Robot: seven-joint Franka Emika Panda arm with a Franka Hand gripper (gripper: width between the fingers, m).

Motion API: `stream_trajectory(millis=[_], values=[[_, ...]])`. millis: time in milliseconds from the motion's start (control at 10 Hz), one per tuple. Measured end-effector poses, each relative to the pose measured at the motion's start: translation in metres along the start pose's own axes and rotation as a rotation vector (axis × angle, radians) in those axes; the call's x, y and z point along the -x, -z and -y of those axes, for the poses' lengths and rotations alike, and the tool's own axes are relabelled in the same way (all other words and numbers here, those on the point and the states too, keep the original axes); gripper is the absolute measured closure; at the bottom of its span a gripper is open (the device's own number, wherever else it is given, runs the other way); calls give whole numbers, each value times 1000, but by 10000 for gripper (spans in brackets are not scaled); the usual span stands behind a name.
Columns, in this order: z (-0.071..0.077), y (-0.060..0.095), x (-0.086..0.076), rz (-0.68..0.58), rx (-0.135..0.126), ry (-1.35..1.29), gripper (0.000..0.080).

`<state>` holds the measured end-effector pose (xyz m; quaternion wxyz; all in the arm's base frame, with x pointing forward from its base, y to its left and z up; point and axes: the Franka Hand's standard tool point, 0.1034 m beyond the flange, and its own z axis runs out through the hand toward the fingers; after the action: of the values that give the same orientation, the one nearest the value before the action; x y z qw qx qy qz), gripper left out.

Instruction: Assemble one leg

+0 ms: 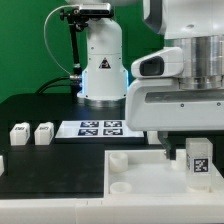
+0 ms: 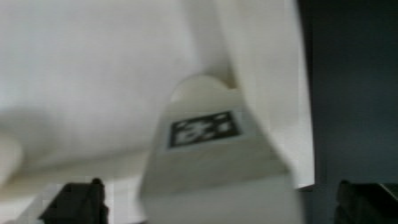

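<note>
leg [image 1: 197, 160] upright on white tray [image 1: 150, 180] corner; hand [image 2: 217, 203] released, fingers [image 2: 75, 202] wide either side.

Smooth matt white plastic leg [image 1: 197, 160], matt black tabletop [image 1: 40, 110], glossy white plastic arm casing [image 1: 103, 55]

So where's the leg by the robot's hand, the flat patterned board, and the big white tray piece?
the leg [image 1: 197, 160], exterior view, its tagged front face.
the marker board [image 1: 92, 128], exterior view, its printed middle.
the white tray piece [image 1: 150, 196], exterior view, bare top surface.
</note>
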<state>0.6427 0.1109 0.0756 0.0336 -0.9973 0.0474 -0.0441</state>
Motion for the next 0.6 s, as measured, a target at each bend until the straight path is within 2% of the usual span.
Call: stream_trajectory(millis=[200, 400, 500, 600], values=[[3, -1, 2, 3, -1, -90, 151], [5, -2, 2, 6, -10, -271, 394], [5, -2, 2, 8, -13, -364, 394], [5, -2, 2, 8, -12, -449, 505]])
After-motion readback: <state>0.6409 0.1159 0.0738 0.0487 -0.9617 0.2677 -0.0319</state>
